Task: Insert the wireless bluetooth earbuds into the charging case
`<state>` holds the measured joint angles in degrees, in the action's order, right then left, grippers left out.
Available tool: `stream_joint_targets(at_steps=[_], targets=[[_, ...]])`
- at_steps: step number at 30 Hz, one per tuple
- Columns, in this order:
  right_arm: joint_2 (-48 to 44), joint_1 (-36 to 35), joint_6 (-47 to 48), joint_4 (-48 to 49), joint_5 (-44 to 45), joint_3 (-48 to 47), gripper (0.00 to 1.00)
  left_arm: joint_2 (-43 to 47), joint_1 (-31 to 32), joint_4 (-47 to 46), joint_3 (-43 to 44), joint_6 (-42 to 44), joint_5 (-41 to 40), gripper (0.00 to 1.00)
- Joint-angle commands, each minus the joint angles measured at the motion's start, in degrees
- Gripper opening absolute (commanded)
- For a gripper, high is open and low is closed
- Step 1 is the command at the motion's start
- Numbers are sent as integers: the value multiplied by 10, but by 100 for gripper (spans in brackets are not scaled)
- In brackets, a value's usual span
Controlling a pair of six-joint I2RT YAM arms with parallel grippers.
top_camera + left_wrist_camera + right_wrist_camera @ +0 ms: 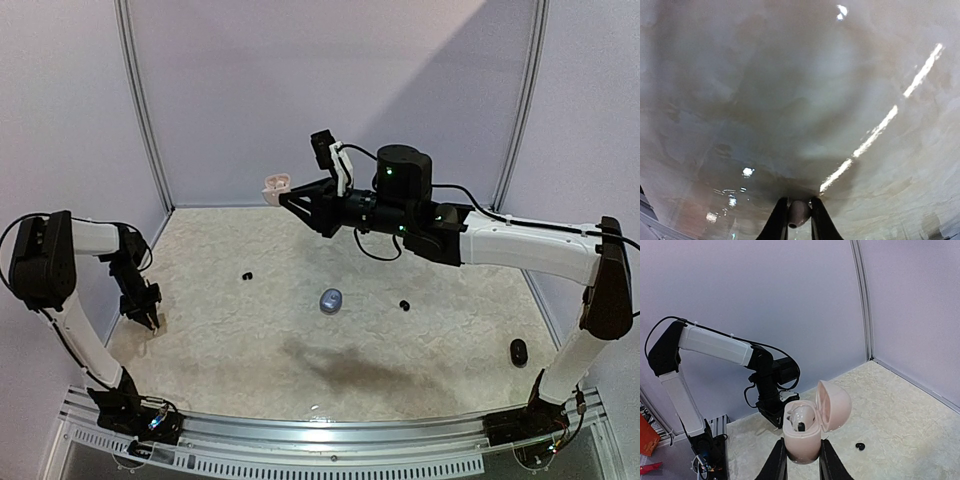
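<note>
Wide marbled surface (250,345) below, and the right gripper (801,451) is up high, clamped on the open pink-white charging case (800,436). Its lid (834,405) is flipped back and 1 seated bud (800,418) with a dark tip shows inside; the rest of the interior is hard to make out. Low at the surface's left edge, the left gripper (799,205) is pinched on a pale earbud (799,215), its fingers cut off by the picture's bottom edge. A black oval item (518,351) sits near the right arm's base. At centre, a bluish-grey item (331,300), case or bud, too small to call. 1 black earbud (246,275) lies left of it, another black bud (404,304) right.
</note>
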<state>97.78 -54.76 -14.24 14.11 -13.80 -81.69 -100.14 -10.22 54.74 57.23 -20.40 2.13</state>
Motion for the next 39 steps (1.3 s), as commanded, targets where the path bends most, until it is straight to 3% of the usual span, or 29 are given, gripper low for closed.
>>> stream_joint_targets(at_steps=[1, 11, 21, 30, 34, 39], targets=[[-27, 4, -3, -9, 4, 3, 0, 33, 4, -31, -7, 6, 24, 0], [-15, 3, 23, 8, -24, -2, 0, 123, 24, -24, 81, 12, 190, 0], [21, 3, 50, 34, -63, -48, 0, 279, 100, -145, 235, 24, 304, 0], [48, 3, 57, 145, -158, -71, 0, 380, 230, -352, 256, -21, 376, 0], [67, -3, 93, 149, -171, -98, 0, 371, 276, -362, 305, -25, 399, 0], [93, -4, 170, 145, -176, -143, 0, 373, 338, -389, 303, -14, 421, 0]])
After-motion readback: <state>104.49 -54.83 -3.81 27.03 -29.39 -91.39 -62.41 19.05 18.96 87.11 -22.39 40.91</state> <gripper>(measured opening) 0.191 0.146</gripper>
